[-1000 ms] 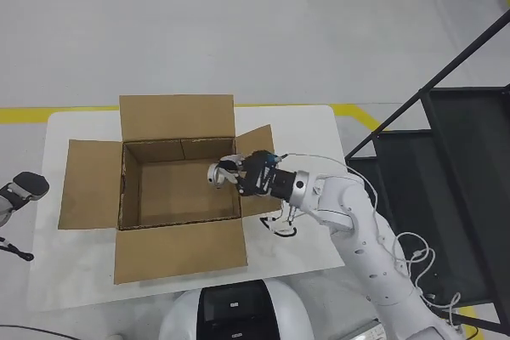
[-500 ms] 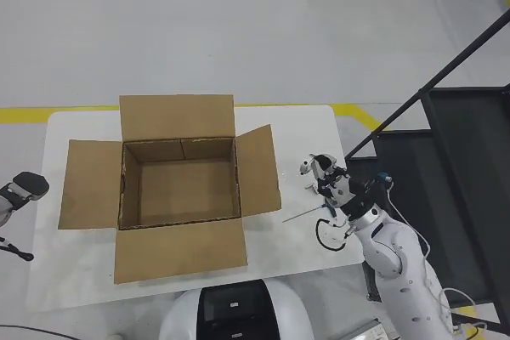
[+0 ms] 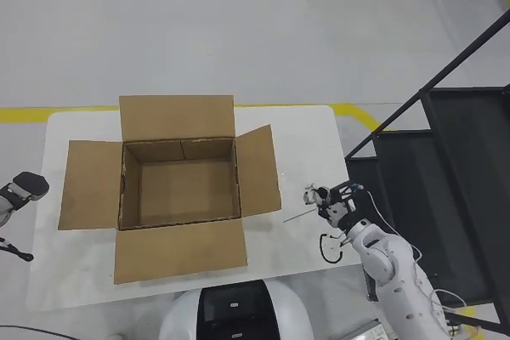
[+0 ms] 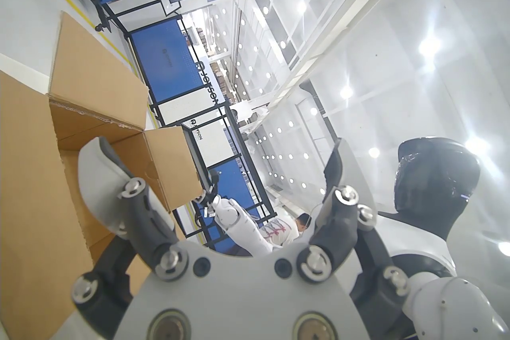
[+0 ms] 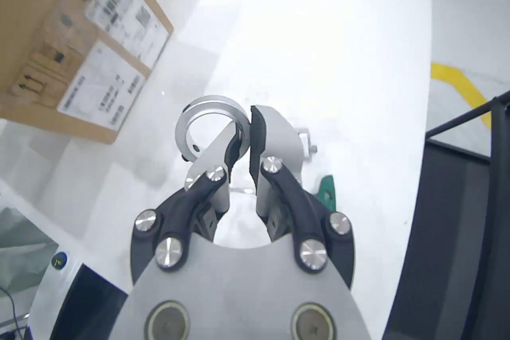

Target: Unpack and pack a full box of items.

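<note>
An open cardboard box point(image 3: 177, 116) stands on the white table point(image 3: 302, 136), flaps spread, its inside bare. My right gripper point(image 3: 315, 197) is over the table to the right of the box, near the table's right edge. In the right wrist view this gripper point(image 5: 245, 126) is shut on the rim of a silver metal ring point(image 5: 207, 104), just above the tabletop. The left arm point(image 3: 17, 189) sits off the table's left side. Its gripper point(image 4: 215, 158) is open, holds nothing and points upward, with the box point(image 4: 99, 78) beside it.
A thin grey rod point(image 3: 297, 217) lies on the table beside the right gripper, and a small green part point(image 5: 328, 192) shows behind its fingers. Dark metal steps point(image 3: 459, 170) stand close to the table's right edge. The box side point(image 5: 59, 18) bears labels.
My right gripper carried the metal ring from over the right side of the box's opening out to the right, then down toward the table near its right edge. The left arm stayed still.
</note>
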Controlling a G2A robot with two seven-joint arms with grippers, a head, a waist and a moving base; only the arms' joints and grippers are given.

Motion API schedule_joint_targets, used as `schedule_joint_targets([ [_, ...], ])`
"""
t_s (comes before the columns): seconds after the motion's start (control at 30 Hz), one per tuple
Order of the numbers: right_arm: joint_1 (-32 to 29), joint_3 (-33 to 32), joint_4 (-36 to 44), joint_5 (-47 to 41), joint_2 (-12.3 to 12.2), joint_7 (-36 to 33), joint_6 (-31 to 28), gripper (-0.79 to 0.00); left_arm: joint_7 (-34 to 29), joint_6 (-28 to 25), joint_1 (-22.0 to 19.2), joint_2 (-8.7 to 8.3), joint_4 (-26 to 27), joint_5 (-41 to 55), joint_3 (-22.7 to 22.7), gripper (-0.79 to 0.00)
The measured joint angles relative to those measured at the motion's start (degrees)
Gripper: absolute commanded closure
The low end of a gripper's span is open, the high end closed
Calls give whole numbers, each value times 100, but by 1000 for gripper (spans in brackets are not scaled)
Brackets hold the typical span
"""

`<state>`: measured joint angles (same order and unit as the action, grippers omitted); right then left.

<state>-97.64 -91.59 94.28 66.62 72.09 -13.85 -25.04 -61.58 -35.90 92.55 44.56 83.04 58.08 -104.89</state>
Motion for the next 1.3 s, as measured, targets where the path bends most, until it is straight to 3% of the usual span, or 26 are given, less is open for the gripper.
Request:
schedule_joint_targets([
  [0.37, 141, 234, -330, 594, -77, -1582, 261, 0, 0, 0, 0, 0, 0, 0, 0, -785],
  [0.67, 232, 321, -379, 646, -125, -2251, 240, 0, 0, 0, 0, 0, 0, 0, 0, -785],
  [0.7, 237, 324, -373, 636, -129, -2277, 241, -240, 0, 0, 0, 0, 0, 0, 0, -785],
  [0.73, 241, 327, -373, 607, -131, -2292, 247, -329, 0, 0, 0, 0, 0, 0, 0, -785],
  [0.77, 250, 336, -373, 594, -136, -2322, 256, -785, 0, 0, 0, 0, 0, 0, 0, -785],
  [1.03, 328, 331, -344, 505, -169, -2370, 283, -785, 0, 0, 0, 0, 0, 0, 0, -785],
  [1.3, 26, -134, 98, -39, -266, -1514, -523, -785, 0, 0, 0, 0, 0, 0, 0, -785],
])
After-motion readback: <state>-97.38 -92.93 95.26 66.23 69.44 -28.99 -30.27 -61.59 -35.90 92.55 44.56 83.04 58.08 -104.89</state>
